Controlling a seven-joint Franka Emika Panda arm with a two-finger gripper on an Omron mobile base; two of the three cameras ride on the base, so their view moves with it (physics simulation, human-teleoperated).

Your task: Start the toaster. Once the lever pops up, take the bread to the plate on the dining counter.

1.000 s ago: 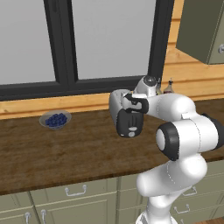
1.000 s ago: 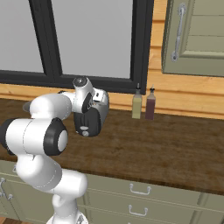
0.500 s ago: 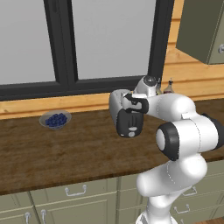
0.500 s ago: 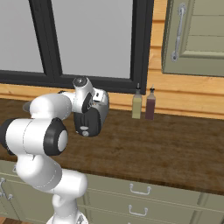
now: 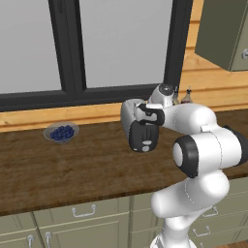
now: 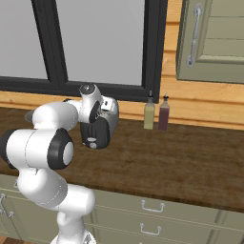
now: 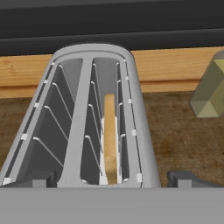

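Observation:
The silver-grey toaster (image 5: 131, 121) stands on the wooden counter under the window, its black end panel (image 5: 144, 139) facing me. Seen from the other side, the toaster (image 6: 112, 114) is partly covered by my arm. My gripper (image 5: 144, 117) hangs just above the panel end of the toaster. In the hand view the toaster (image 7: 140, 131) runs away from me with its two slots showing. The bread (image 7: 110, 140) stands sunk in the right slot. My gripper (image 7: 111, 180) is open, its fingertips (image 7: 37, 180) wide apart at either side. The lever is hidden by my hand. The plate and dining counter are out of view.
A grey glass bowl of blueberries (image 5: 61, 132) sits left of the toaster. Two bottles (image 6: 149, 113) (image 6: 163, 113) stand to its right against the wooden back ledge. The black window frame (image 5: 68, 48) rises behind, and a wall cabinet (image 6: 214, 38) hangs at the upper right.

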